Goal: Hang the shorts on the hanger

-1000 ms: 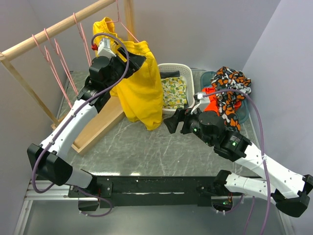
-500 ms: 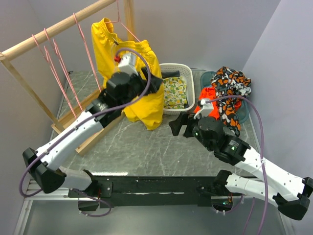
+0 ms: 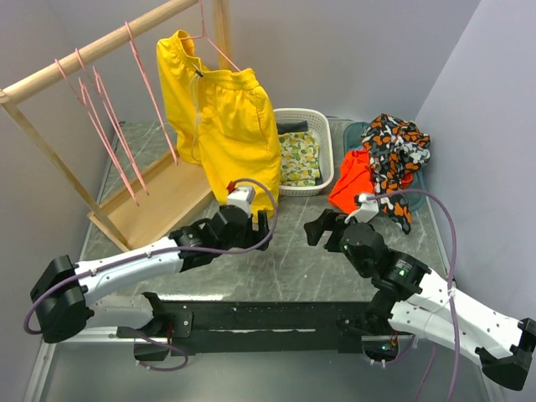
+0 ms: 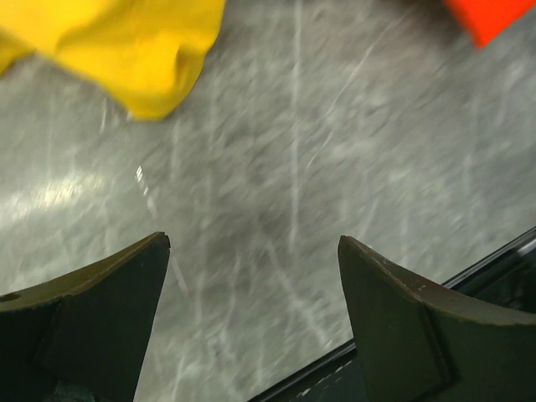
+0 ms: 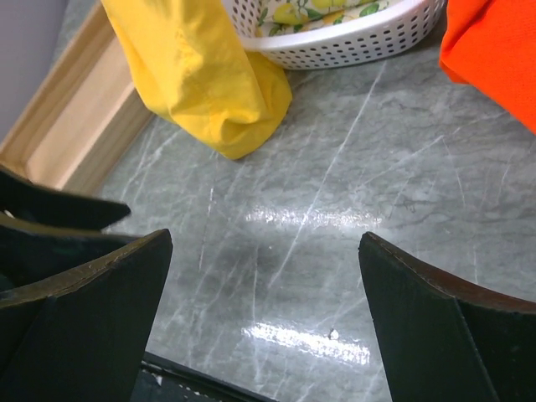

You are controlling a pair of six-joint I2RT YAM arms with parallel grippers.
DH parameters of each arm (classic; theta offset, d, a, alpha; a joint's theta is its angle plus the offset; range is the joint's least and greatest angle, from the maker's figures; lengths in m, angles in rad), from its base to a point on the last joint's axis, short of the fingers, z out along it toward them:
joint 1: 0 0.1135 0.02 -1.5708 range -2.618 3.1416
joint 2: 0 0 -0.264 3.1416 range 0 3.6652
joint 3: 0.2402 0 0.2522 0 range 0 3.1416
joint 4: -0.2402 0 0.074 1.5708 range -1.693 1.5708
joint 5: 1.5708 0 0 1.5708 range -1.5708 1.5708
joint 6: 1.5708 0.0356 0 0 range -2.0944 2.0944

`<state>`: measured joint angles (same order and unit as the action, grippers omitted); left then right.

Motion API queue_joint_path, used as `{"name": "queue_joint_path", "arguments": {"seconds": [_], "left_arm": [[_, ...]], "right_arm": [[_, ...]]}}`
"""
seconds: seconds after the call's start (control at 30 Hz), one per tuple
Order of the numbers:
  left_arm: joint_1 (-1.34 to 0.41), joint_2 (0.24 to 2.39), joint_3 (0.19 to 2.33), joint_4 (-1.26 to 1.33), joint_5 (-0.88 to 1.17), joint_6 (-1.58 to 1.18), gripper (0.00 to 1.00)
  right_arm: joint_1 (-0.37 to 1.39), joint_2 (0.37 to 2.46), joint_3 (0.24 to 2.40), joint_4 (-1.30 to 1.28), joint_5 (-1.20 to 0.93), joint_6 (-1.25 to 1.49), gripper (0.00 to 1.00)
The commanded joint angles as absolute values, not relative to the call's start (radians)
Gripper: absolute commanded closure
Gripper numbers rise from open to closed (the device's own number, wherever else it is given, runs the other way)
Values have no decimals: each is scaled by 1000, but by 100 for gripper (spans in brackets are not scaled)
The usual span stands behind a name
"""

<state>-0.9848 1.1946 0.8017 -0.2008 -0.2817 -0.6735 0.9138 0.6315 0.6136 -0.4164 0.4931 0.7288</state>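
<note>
top view: the left gripper [image 3: 265,223] hangs low over the grey marbled table [image 3: 293,260], jaws parted and holding nothing, just in front of the lowest hem of the shorts [image 3: 228,126]. the right gripper [image 3: 316,228] sits beside it to the right, also spread and empty, touching no cloth. the shorts hang on a pink hanger [image 3: 219,50] hooked over the wooden rail [image 3: 92,52], waistband at the top and both legs falling toward the table. more pink hangers [image 3: 100,126] dangle further left along the rail, above the wooden base [image 3: 159,205] of the rack. a white basket [image 3: 311,180] stands right of the shorts; beyond it lie the orange-red cloth [image 3: 347,180] and the patterned cloth [image 3: 395,146]. plain pale walls [image 3: 352,50] close the space.

left wrist view: the two dark fingers [image 4: 92,327] stand wide apart with only blurred table between them. a yellow hem of the shorts [image 4: 138,50] shows at the top left, a corner of orange-red cloth [image 4: 494,17] at the top right.

right wrist view: the fingers [image 5: 444,327] are spread wide over bare table, gripping nothing. the shorts' leg [image 5: 209,75] comes down just beside the basket [image 5: 352,46]; whether it touches the table cannot be told.
</note>
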Motion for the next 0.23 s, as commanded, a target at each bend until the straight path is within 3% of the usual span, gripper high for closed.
{"name": "queue_joint_path", "arguments": {"seconds": [0.0, 0.2], "left_arm": [[-986, 1121, 762, -141, -291, -703, 12], [-986, 1080, 727, -123, -284, -698, 10]], "right_arm": [[914, 600, 583, -390, 549, 759, 0], [916, 604, 568, -397, 531, 758, 0]]}}
